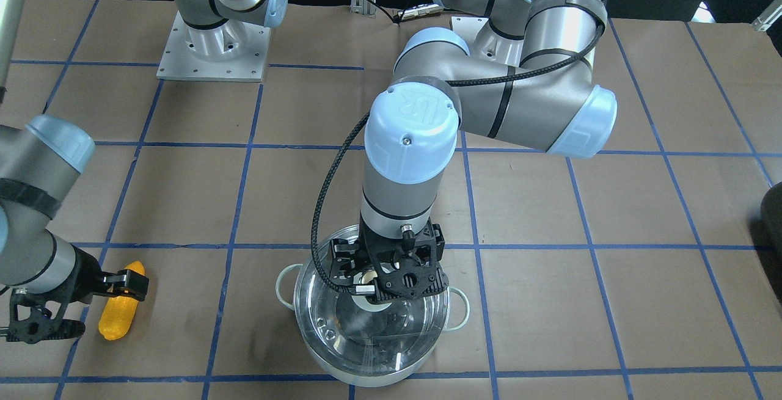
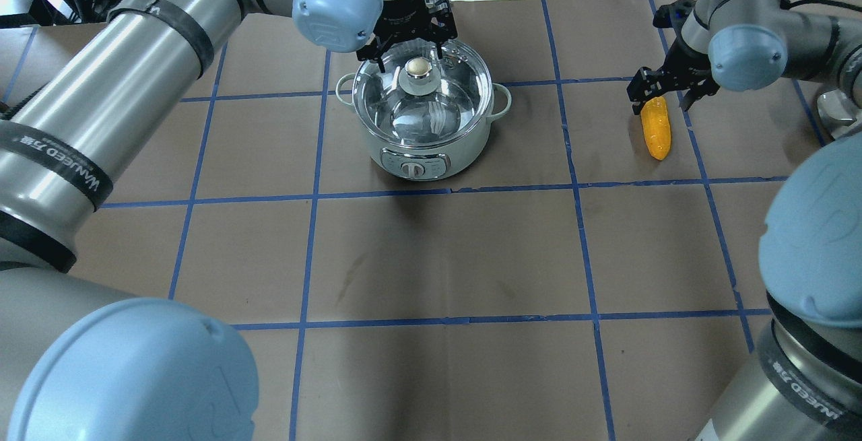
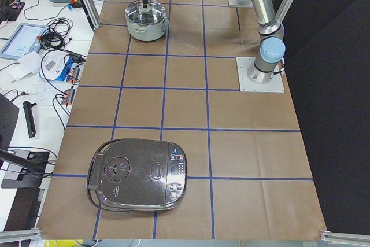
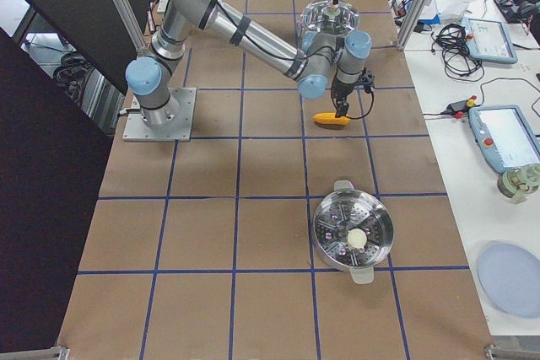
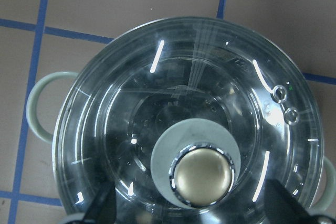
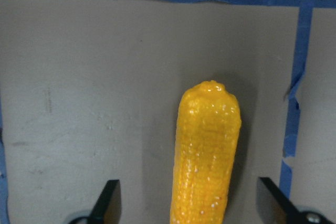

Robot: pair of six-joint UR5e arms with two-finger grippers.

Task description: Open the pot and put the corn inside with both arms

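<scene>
The pot (image 2: 421,151) stands at the table's far middle with its clear glass lid (image 2: 431,108) on it; it also shows in the front view (image 1: 366,372). My left gripper (image 2: 409,50) hangs open just over the lid, one finger (image 5: 102,208) on each side of the metal knob (image 5: 202,174), apart from it. The yellow-orange corn (image 2: 656,130) lies flat on the table to the pot's right. My right gripper (image 2: 661,101) is open over the corn's far end, its fingers (image 6: 107,200) spread on both sides of the cob (image 6: 207,150) and not touching it.
A second steel pot with a knobbed lid (image 4: 352,236) stands further toward my right end of the table. A dark rice cooker (image 3: 139,174) sits at my left end. The blue-taped brown table (image 2: 438,259) stretches between me and the pot.
</scene>
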